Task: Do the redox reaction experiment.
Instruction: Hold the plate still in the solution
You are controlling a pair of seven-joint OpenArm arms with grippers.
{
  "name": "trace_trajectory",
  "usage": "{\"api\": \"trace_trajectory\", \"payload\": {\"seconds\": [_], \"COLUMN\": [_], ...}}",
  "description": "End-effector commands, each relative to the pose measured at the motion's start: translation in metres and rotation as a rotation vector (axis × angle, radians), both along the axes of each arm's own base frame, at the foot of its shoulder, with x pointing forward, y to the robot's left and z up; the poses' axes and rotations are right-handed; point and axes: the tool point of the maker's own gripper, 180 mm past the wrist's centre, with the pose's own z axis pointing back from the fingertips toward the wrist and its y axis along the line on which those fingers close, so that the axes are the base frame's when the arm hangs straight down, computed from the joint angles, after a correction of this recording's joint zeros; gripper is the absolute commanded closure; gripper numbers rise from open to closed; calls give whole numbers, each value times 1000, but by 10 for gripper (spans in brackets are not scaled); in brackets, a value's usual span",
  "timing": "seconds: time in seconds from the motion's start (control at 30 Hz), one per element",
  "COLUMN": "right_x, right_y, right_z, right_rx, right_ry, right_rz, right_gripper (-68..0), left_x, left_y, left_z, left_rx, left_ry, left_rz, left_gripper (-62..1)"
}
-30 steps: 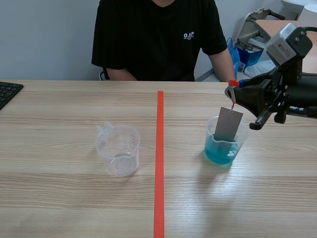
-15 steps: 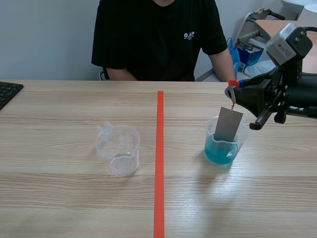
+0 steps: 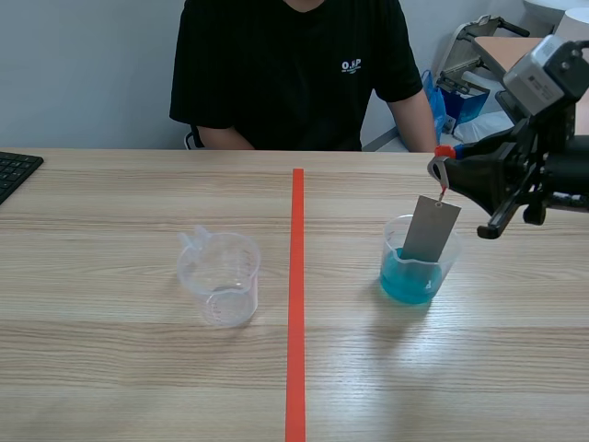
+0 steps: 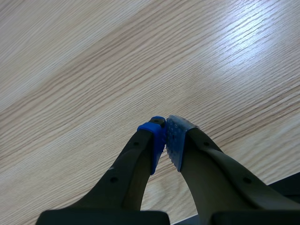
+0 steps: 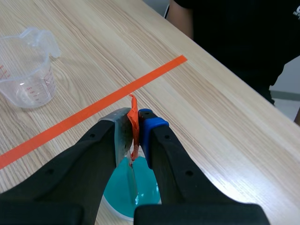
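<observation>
L gripper (image 4: 165, 136) is pinched together on nothing, over bare desk (image 4: 93, 70). In the scene view I've got an empty clear measuring cup (image 3: 219, 276) left of the red tape line (image 3: 296, 304); a person (image 3: 294, 74) in a black tee sits across, behind it. Right of the line stands the beaker (image 3: 419, 267) w/ blue liquid. A grey metal plate (image 3: 431, 228) hangs over it, lower end inside the rim, from a red tie (image 5: 133, 105). R gripper (image 5: 134, 117) is clamped on that tie, above the beaker
</observation>
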Motion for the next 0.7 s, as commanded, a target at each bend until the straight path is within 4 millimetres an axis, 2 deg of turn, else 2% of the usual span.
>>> {"api": "trace_trajectory", "payload": {"seconds": [0.0,0.37,0.67], "right_x": [1,-11,-18], "right_y": [5,10,10], "right_z": [27,83,118], "right_rx": [21,37,54], "right_ry": [-61,-151,-192], "right_rz": [37,113,145], "right_gripper": [-15,-15,-15], "left_x": [5,6,6], "left_y": [5,4,5], "left_z": [7,7,7], "left_rx": [3,3,3], "left_ry": [-29,-30,-30], "left_rz": [5,5,5], "left_gripper": [-41,-41,-41]}}
